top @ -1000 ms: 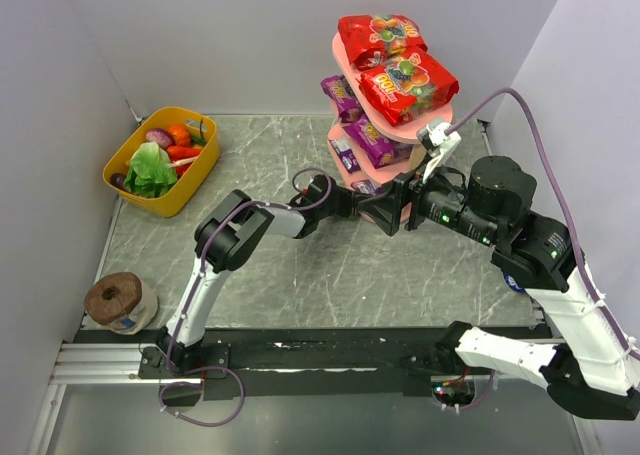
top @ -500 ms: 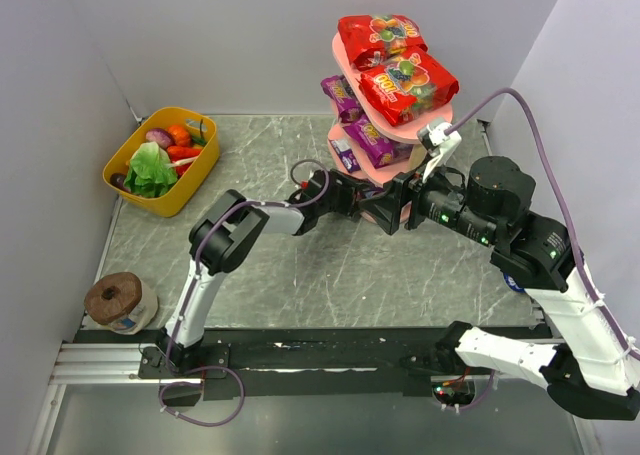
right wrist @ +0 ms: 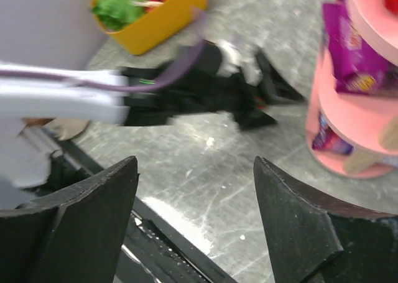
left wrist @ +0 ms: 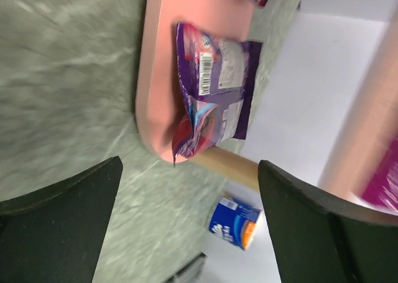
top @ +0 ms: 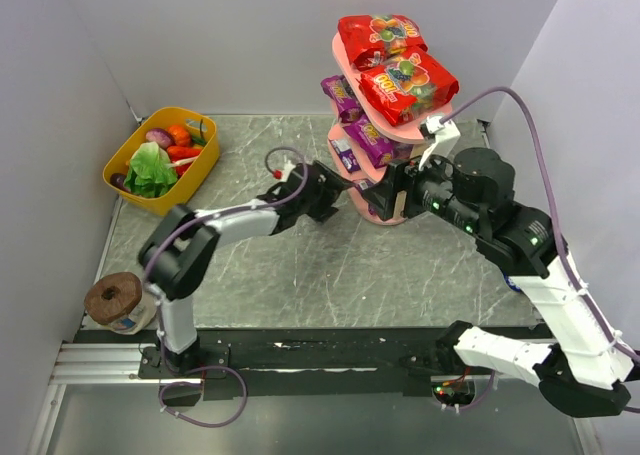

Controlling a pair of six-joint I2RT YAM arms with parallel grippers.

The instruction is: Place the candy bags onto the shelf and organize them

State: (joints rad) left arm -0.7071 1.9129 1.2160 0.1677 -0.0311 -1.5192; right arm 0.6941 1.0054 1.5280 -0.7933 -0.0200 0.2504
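candy bags (top: 372,140) on the pink shelf (left wrist: 158,65) — two red bags (top: 408,83) up top, purple bags (left wrist: 214,87) on the lower tiers. left gripper (left wrist: 189,168), jaws wide and empty, faces the bottom tier — right gripper (right wrist: 196,165) a little less wide, just beside it.

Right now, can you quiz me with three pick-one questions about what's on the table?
1. Where do the two red candy bags lie?
A) on the shelf's top tier
B) on its bottom tier
C) on the tabletop

2. What colour is the basket holding the toy vegetables?
A) blue
B) yellow
C) green

3. The left end effector is:
A) shut on a purple bag
B) shut on the basket
C) open and empty

Answers:
1 A, both sit on the highest pink board.
2 B, its walls are yellow.
3 C, its fingers stand wide apart, gripping nothing.
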